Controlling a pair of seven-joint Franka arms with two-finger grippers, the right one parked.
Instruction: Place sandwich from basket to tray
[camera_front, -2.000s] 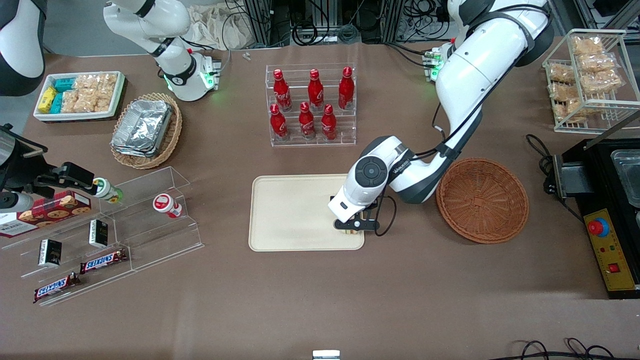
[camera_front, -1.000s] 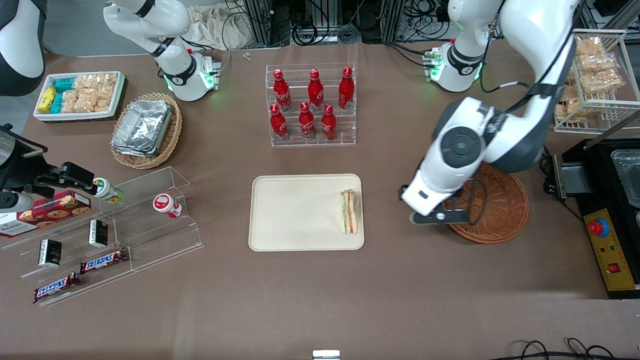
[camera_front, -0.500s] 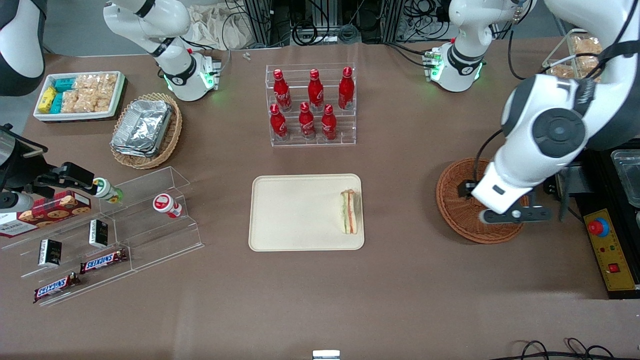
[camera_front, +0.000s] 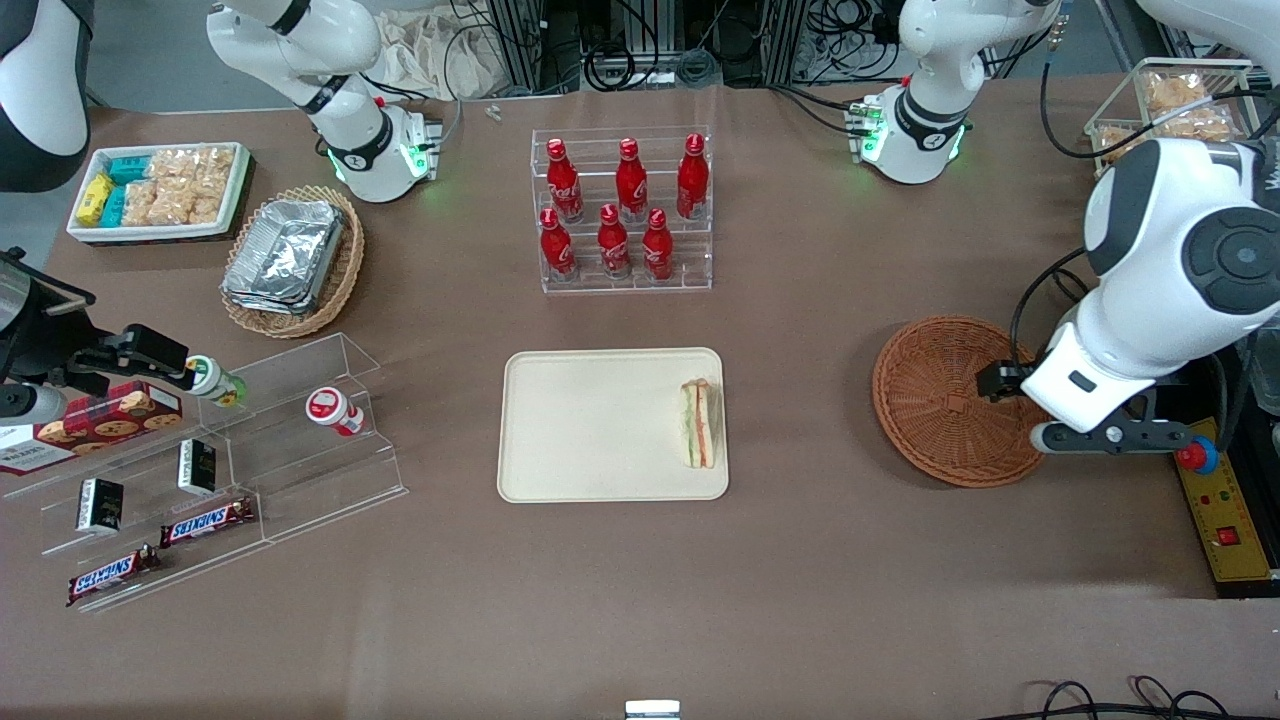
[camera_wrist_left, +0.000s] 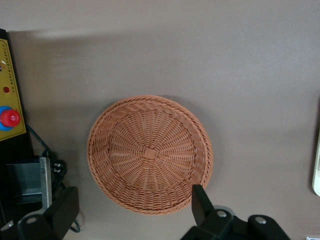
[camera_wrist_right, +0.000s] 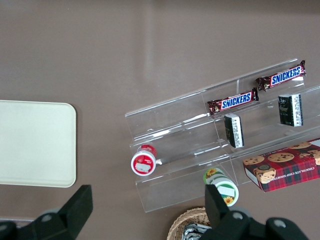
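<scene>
my end effector hangs wide open, holding nothing, above the round reddish-brown wicker basket. triangular white-bread sandwich lies on the cream rectangular tray, at its 3 o'clock edge.

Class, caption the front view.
Sandwich rests on tray; open end effector hovers beside empty basket.
</scene>
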